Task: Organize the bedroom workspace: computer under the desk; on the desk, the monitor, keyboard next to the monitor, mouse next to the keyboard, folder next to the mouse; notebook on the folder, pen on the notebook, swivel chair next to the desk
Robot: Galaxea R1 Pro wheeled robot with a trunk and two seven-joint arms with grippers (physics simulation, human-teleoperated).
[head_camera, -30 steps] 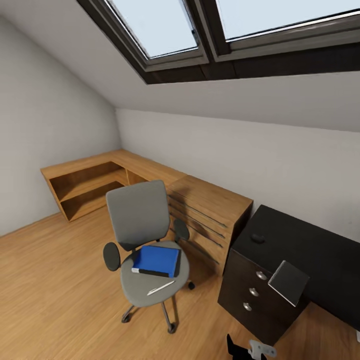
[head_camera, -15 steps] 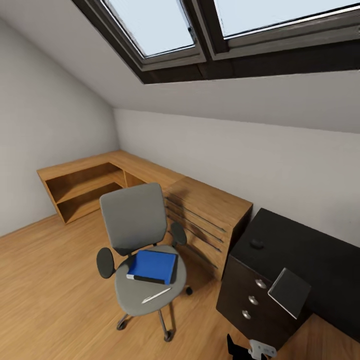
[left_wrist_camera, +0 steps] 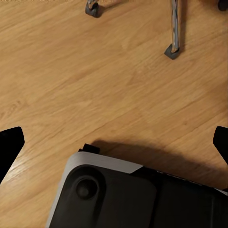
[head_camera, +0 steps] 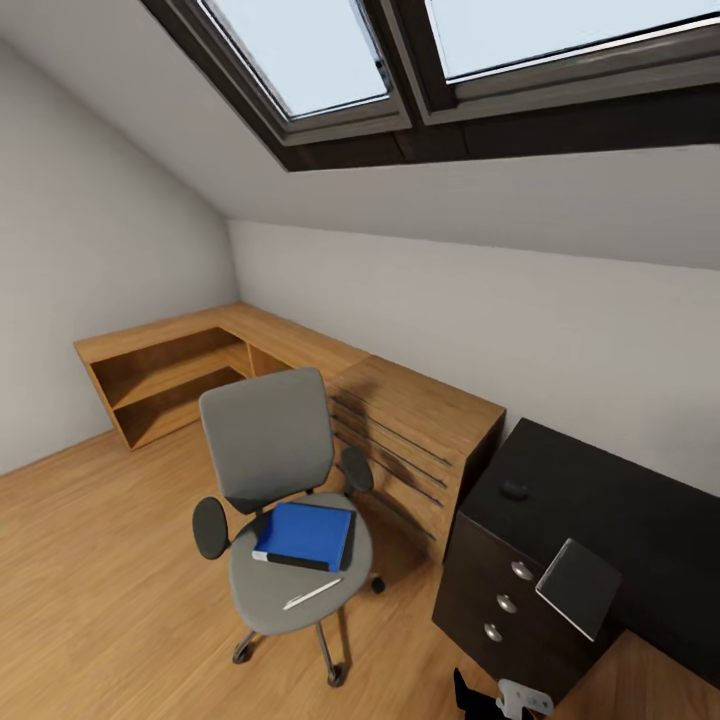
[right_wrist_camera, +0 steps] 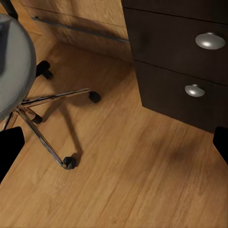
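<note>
The grey swivel chair stands on the wooden floor, left of the black desk. On its seat lies the blue folder, and the pale pen rests in front of it. The small black mouse sits on the desk top. The dark notebook lies at the desk's front edge, overhanging the drawers. My left gripper is open above bare floor, near the chair's castors. My right gripper is open over the floor between the chair's chrome base and the desk drawers. Monitor, keyboard and computer are out of view.
A light wooden dresser stands between chair and desk, against the wall. A low wooden shelf unit runs into the left corner. Skylights sit in the sloped ceiling. My base is just below the left gripper.
The whole head view shifted slightly a second ago, so the camera moved; over the last half second it barely moved. Chair, folder, pen and desk things lie as before.
</note>
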